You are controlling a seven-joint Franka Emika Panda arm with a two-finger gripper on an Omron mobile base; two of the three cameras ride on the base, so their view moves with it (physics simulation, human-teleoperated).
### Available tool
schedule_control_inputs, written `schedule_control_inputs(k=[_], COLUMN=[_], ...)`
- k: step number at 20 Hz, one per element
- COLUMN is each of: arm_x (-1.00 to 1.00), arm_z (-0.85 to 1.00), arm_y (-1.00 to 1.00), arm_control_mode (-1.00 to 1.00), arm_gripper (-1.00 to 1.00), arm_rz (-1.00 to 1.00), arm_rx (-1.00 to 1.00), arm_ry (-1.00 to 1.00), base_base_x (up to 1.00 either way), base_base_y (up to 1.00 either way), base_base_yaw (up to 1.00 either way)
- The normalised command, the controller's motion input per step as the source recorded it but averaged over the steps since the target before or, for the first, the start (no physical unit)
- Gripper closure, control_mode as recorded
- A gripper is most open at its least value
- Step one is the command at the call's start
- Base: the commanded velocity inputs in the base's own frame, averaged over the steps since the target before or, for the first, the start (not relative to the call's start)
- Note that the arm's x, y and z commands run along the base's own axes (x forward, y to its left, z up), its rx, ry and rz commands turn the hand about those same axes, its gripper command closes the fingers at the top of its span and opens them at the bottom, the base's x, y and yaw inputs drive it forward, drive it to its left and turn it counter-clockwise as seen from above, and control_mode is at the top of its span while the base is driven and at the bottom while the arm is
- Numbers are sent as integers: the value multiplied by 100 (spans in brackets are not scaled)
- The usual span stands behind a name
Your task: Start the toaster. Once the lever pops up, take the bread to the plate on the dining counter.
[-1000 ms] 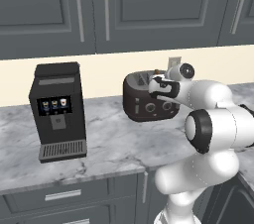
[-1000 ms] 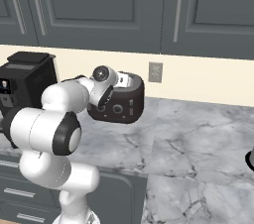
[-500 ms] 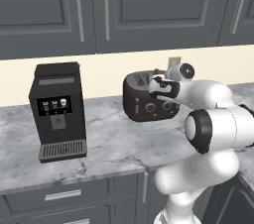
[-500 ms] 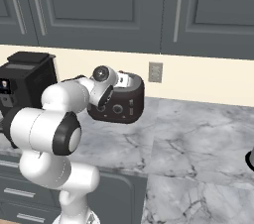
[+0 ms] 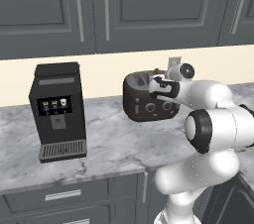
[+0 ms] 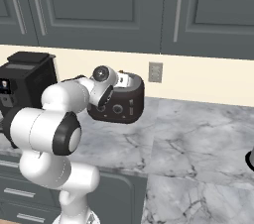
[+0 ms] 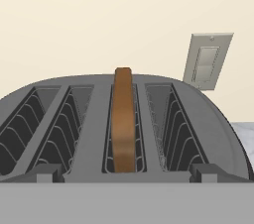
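The toaster (image 5: 149, 100) stands on the marble worktop (image 5: 109, 141), toward its back edge by the cream wall, below a wall outlet (image 7: 207, 61). The bread (image 7: 123, 119) sits upright on edge in the slot right of centre, its top crust above the toaster's crown; the slots either side are bare wire racks. A black coffee machine (image 5: 57, 110) stands well apart toward the worktop's left end.

The gripper (image 5: 159, 85) is at the toaster's near upper edge, looking along the slots from close range. The fingertips cannot be made out in the pictures; by the record the jaws are spread to their full width, and nothing is seen held between them.

Judgement: the bread is not yet lifted out. Whether the lever has been pressed or has popped up cannot be told, as the lever is not visible. If toasting is done, the next move calls for centring the open jaws over the slice's exposed top edge, descending squarely, and closing across its thin faces before drawing it straight up. Little crust stands proud, so a shallow grip may slip.
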Motion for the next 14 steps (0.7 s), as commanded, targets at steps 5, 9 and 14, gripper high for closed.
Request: schedule_control_inputs(k=[5, 9, 14], arm_x=[0, 0, 0], arm_z=[0, 0, 0], arm_y=[0, 0, 0], arm_control_mode=[-100, -100, -100], arm_gripper=[-100, -100, -100], arm_rz=[0, 0, 0], arm_rx=[0, 0, 0], arm_ry=[0, 0, 0], base_base_x=[0, 0, 0], base_base_y=[0, 0, 0], base_base_yaw=[0, 0, 0])
